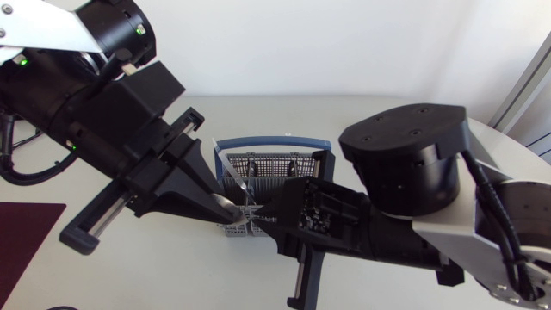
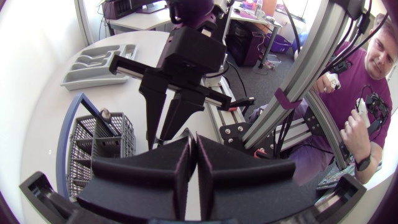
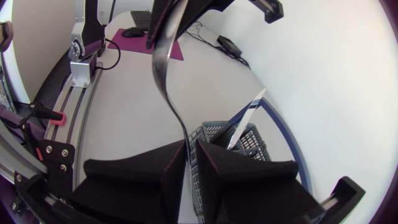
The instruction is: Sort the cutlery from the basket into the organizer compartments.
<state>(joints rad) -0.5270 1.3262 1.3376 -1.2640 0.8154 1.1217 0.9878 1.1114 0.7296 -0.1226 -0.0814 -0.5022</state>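
Both arms meet over the middle of the table [image 1: 284,112], crowding the near side of the basket [image 1: 267,157]. My left gripper [image 1: 225,204] and right gripper [image 1: 258,215] point tip to tip, each narrowed onto an end of the same piece of cutlery [image 3: 163,68], which hangs in the air between them just above the basket's near edge.

A dark red mat [image 1: 26,228] lies by the near left edge, well apart from the grippers. A bare wall is on the table's far side, behind the basket.

Only the left wrist view shows the organizer [image 2: 93,62], far beyond the basket near the table's rim. The right wrist view shows the knife [image 3: 245,115] standing tilted in the basket, close beside my right fingers [image 3: 239,177].
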